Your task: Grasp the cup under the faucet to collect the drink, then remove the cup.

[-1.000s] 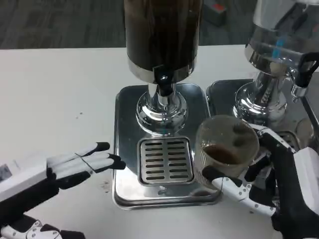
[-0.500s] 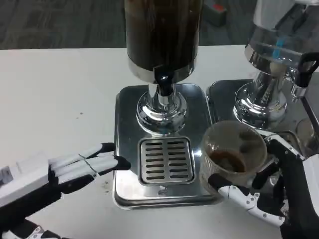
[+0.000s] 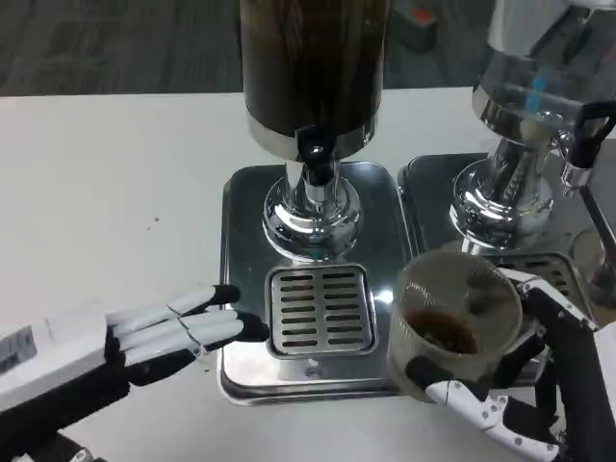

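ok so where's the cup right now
In the head view the cup sits low on the right, held by the right hand, just right of the drip grate and off the faucet.

Clear ribbed plastic cup (image 3: 454,322); glossy chrome dispenser base (image 3: 312,214); brushed-metal drip tray (image 3: 243,250)

one head view looks steeply down, close over the white table (image 3: 115,173).
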